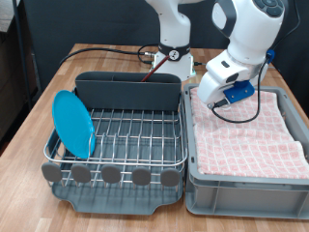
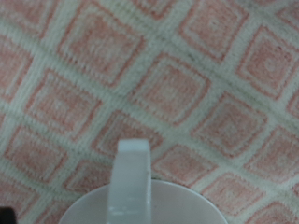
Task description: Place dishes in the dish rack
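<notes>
Wood table [image 1: 39,87]. Plate [image 1: 73,123] upright in rack [image 1: 121,145]. Gripper [image 1: 214,97] low over cloth [image 1: 246,130], mug [image 2: 140,201] close below; opening: fully open.

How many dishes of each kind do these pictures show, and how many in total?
Light-blue plate, standing on edge in the dish rack: 1
White mug, on the pink checked cloth close under the gripper: 1
Spoon: 0 in view
Total: 2
</notes>
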Controlling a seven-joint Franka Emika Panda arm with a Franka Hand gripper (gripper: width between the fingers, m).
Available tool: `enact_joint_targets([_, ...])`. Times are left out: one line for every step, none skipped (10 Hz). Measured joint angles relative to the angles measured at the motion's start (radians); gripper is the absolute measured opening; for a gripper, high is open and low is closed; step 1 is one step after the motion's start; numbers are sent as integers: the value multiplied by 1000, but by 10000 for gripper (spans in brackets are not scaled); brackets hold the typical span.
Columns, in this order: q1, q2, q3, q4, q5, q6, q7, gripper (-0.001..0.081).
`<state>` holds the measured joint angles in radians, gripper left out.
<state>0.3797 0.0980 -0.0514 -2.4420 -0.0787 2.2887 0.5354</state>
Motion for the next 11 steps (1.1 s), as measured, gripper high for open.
enact_joint_targets([0, 0, -1, -4, 0, 7, 0, 698])
enact_joint_targets([0, 0, -1, -5, 0, 8, 0, 534])
enact_joint_targets([0, 0, -1, -6, 0, 10, 0, 534])
enact_joint_targets([0, 0, -1, -7, 0, 10, 0, 356])
enact_joint_targets([0, 0, -1, -7, 0, 10, 0, 356])
enact_joint_targets([0, 0, -1, -7, 0, 10, 0, 172])
enact_joint_targets([0, 0, -1, -7, 0, 10, 0, 172])
enact_joint_targets([0, 0, -1, -6, 1, 10, 0, 70])
enact_joint_targets([0, -1, -1, -5, 7, 10, 1, 70])
enact_joint_targets([0, -4, -3, -1, 17, 9, 1, 70])
enact_joint_targets([-1, -10, -6, 5, 28, 6, 1, 71])
